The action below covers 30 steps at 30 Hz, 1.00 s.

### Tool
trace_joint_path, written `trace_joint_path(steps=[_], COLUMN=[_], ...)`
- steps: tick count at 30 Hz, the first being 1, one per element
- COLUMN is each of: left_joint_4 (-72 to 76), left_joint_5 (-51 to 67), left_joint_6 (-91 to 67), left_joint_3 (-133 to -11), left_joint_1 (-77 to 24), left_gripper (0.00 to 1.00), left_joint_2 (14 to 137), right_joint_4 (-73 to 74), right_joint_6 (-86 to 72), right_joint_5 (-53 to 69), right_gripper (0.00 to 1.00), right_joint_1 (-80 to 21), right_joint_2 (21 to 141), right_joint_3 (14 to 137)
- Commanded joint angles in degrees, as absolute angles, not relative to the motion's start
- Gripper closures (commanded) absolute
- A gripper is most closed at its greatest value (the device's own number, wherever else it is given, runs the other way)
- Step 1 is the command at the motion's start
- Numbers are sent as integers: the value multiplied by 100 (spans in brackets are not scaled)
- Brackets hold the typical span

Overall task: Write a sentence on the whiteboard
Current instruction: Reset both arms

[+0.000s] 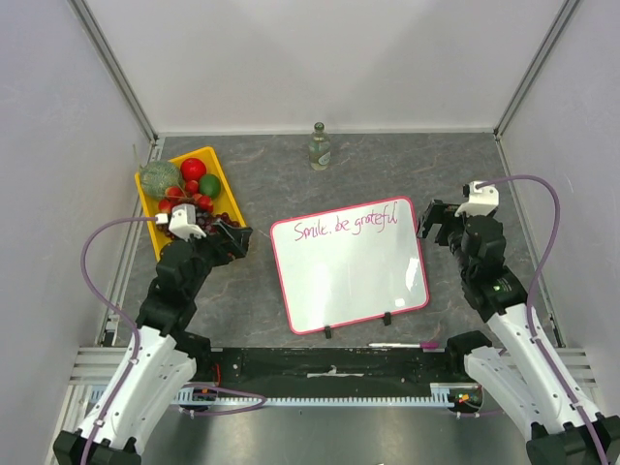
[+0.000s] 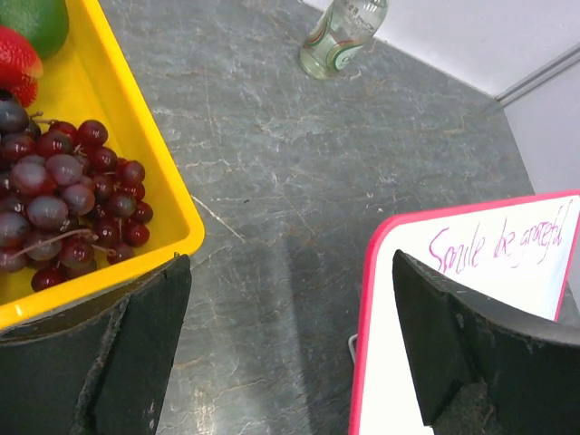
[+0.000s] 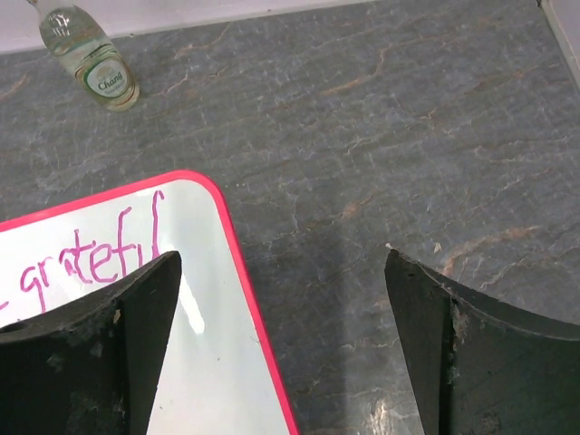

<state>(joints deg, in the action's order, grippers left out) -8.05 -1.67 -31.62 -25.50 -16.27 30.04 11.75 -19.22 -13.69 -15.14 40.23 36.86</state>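
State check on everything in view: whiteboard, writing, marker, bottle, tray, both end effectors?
White pink-rimmed rectangular whiteboard: lying on the table, written on.
Pink cursive sentence: reads "Smile. be grateful", one line along the far edge.
White marker pen with pink end: lying beyond the board's near edge, unheld.
Clear glass bottle: upright.
Yellow plastic tray: holds fruit, including dark grapes.
Left end effector: open, empty.
Right end effector: open, empty.

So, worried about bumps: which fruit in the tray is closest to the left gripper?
The dark red grapes, in the tray corner beside the left gripper; the other fruit lies farther back.
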Motion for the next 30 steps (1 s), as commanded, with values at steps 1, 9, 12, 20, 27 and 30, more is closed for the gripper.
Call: trace_joint_path(steps=[1, 9, 12, 20, 27, 30], left_joint_4=[-818, -695, -581, 165, 966, 1457], left_joint_5=[-430, -422, -431, -518, -834, -932], left_joint_6=[-3094, -2769, -2637, -2329, -1995, -1891], left_joint_3=[-3049, -3507, -3568, -3542, -3332, -3077], left_joint_1=[-1643, -1644, -1643, -1644, -1635, -1635], left_gripper=[4, 4, 4, 3, 3, 2], left_joint_2=[3243, 3621, 3621, 3779, 4280, 4368], right_joint_4=[440, 53, -201, -1439, -2662, -2961], right_joint_6=[-1714, -2145, -1873, -1311, -616, -502], right_joint_5=[-1538, -2320, -2320, -2444, -2356, -2303], right_gripper=[2, 3, 4, 7, 2, 2], right_joint_1=[-1494, -1503, -1503, -1512, -1494, -1503], right_joint_2=[4025, 4175, 4166, 4157, 4297, 4473], right_joint_3=[3507, 3147, 3033, 2418, 1855, 1697])
